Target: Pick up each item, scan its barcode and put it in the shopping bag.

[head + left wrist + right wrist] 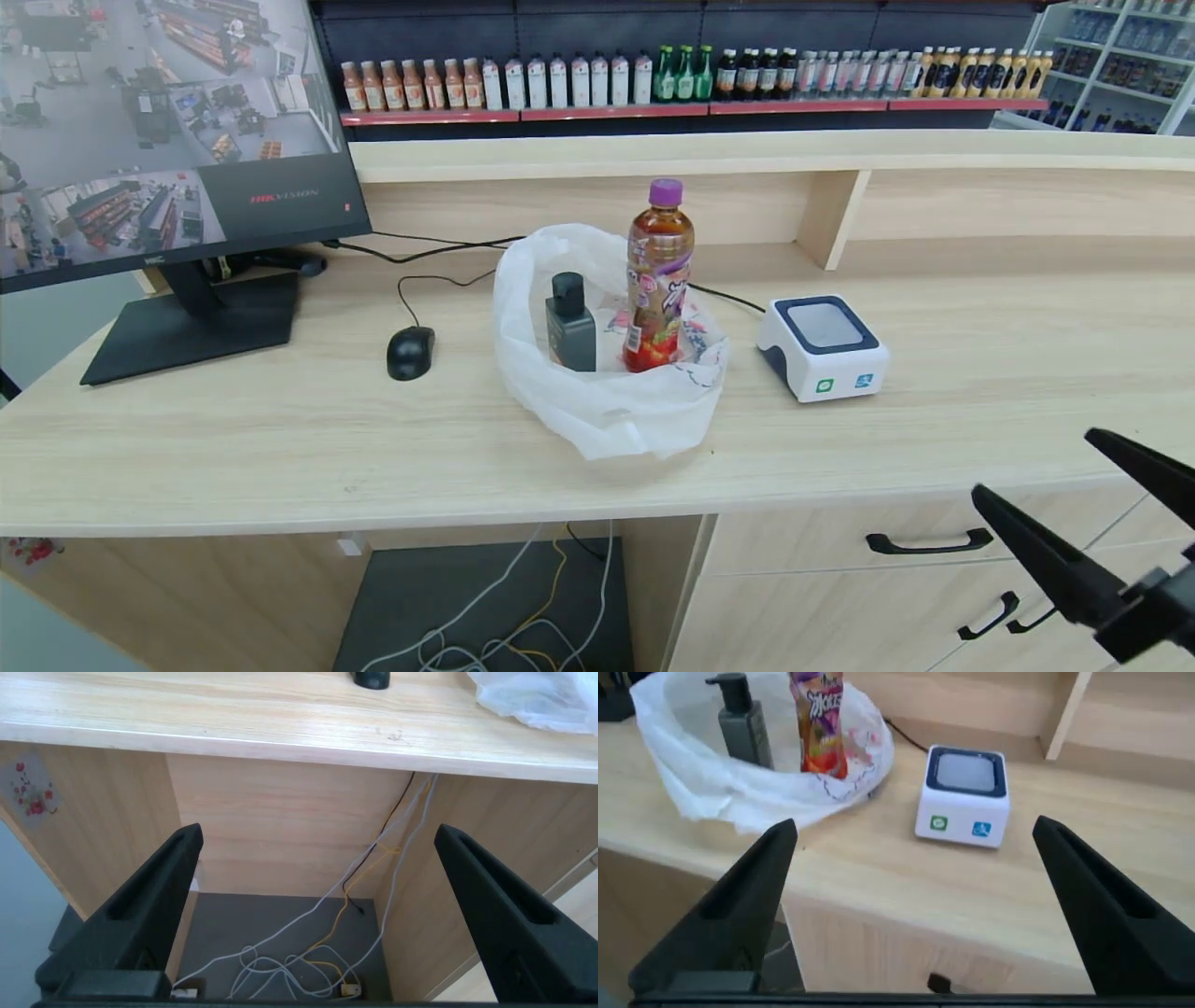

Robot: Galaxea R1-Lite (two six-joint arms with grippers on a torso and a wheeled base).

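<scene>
Both bottles stood in the bag, both arms held low
The left gripper [318,833] hung spread wide below the counter [234,719] edge. On top, the white shopping bag [607,401] held a grey pump bottle [570,327] and a drink bottle [658,280], the scanner [822,345] just beside it. The right gripper [1034,462] hovered spread wide, low before the drawers [840,569]

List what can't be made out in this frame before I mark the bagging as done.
Barcodes on the drink bottle and pump bottle: too small or turned away, head and right wrist views.
Both bottles' bases: hidden inside the shopping bag, head view.
Drink bottle's cap: cut off at the right wrist view's edge.
Mouse: mostly cut off at the left wrist view's edge.
</scene>
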